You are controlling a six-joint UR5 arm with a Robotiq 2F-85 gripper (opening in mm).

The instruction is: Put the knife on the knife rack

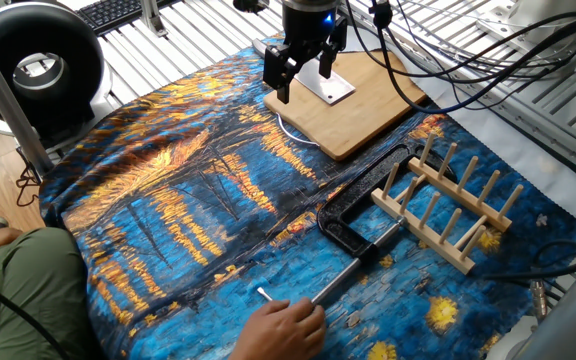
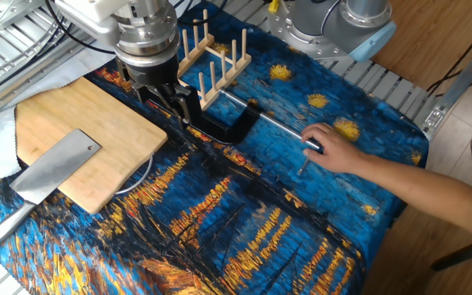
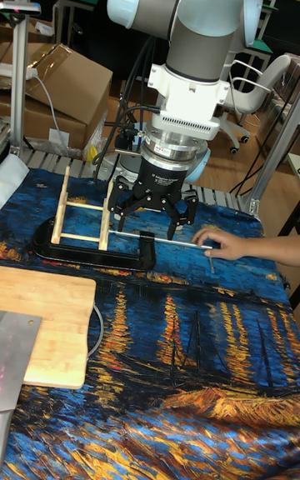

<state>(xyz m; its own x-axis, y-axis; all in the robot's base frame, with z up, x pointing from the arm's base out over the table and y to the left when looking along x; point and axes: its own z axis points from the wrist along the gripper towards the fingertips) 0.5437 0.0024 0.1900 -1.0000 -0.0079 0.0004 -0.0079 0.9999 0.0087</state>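
The knife is a metal cleaver; its broad blade lies on the wooden cutting board and its handle reaches onto the cloth. The blade's corner also shows in the tall fixed view. The knife rack stands empty on the blue cloth. My gripper hangs open and empty above the cloth, between the board's edge and the rack, apart from the knife.
A black clamp with a steel rod lies beside the rack. A person's hand holds the rod's end. A white cable loop lies by the board. A black fan stands at the cloth's corner.
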